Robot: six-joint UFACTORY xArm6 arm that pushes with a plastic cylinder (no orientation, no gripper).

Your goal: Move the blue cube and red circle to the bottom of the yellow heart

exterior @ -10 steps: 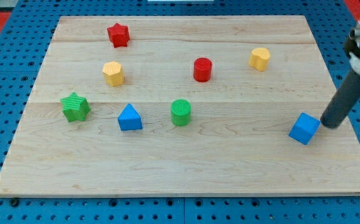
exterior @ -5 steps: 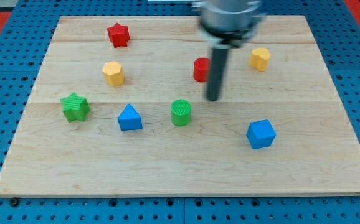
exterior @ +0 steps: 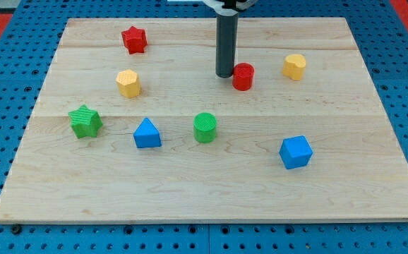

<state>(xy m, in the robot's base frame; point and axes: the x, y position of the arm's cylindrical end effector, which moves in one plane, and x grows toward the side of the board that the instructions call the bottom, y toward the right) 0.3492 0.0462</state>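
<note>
Eight blocks sit on the desk [exterior: 373,106]: two red, two blue, two green, two yellow. My tip [exterior: 224,75] touches the red circle [exterior: 243,76]'s left side, holding nothing; blue cube [exterior: 295,152] lies lower right.

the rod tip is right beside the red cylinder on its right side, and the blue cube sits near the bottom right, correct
Not quite. In the camera view my tip is right beside the red cylinder on the view's left, not its right. The blue cube does sit near the bottom right.

Straight dark cylindrical rod, my tip [exterior: 224,75] blunt, white collar above
</note>
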